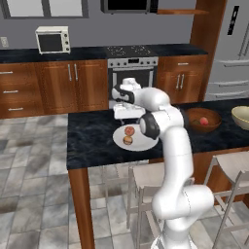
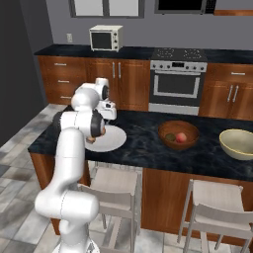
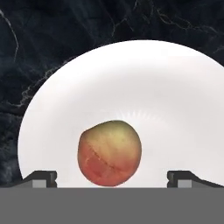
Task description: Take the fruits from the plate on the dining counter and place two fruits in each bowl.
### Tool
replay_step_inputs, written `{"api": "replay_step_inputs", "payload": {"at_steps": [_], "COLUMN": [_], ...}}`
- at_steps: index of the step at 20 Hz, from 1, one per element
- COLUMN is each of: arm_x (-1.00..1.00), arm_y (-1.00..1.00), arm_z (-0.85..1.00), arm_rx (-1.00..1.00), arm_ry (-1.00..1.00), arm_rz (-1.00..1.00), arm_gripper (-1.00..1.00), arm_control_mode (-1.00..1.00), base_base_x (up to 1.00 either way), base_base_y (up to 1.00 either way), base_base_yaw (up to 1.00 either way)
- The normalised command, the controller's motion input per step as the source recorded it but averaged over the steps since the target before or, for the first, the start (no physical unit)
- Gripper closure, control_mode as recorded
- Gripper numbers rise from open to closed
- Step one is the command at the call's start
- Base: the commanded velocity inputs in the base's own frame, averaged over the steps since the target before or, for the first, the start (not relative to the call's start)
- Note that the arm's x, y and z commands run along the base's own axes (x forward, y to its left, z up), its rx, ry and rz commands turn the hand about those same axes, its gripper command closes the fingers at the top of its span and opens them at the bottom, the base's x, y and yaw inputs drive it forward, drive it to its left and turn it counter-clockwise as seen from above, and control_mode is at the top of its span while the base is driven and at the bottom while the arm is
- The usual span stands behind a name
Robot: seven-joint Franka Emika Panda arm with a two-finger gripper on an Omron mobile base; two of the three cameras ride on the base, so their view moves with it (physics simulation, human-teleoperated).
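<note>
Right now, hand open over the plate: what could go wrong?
1. The reddish fruit is round and sits loose on the flat plate; an off-centre close of the hand could roll it away.
2. A small burger-like item lies right beside it, so a finger might nudge it on descent.
3. The wooden bowl already holds two fruits; dropping there would miscount. The cream bowl is farther.

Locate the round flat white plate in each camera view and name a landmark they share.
Left base view: round flat white plate at centre, on the black stone counter, beside the arm.
Right base view: centre-left, partly behind the arm.
Hand view: large, across the middle.
Shared landmark: the black stone counter.
</note>
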Motion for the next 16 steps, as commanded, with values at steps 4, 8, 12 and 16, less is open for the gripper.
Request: {"api": "replay_step_inputs", "payload": {"at_steps": [4, 8, 12, 16], "arm_x": [0.13, -0.03, -0.17, -0.26], "arm_y": [0.0, 0.0, 0.0, 0.0], "arm_z": [-0.36, -0.19, -0.14, -0.09], "arm_rx": [0.0, 0.0, 0.0, 0.0], "arm_ry": [0.05, 0.0, 0.0, 0.0], "arm_rz": [0.0, 0.0, 0.0, 0.0], "arm_gripper": [-1.0, -1.0, -1.0, -1.0], "arm_control_mode": [-1.0, -1.0, -1.0, -1.0], "base_base_x": [0.0, 0.0, 0.0, 0.0], "base_base_y": [0.0, 0.0, 0.0, 0.0], "base_base_yaw": [0.0, 0.0, 0.0, 0.0]}}
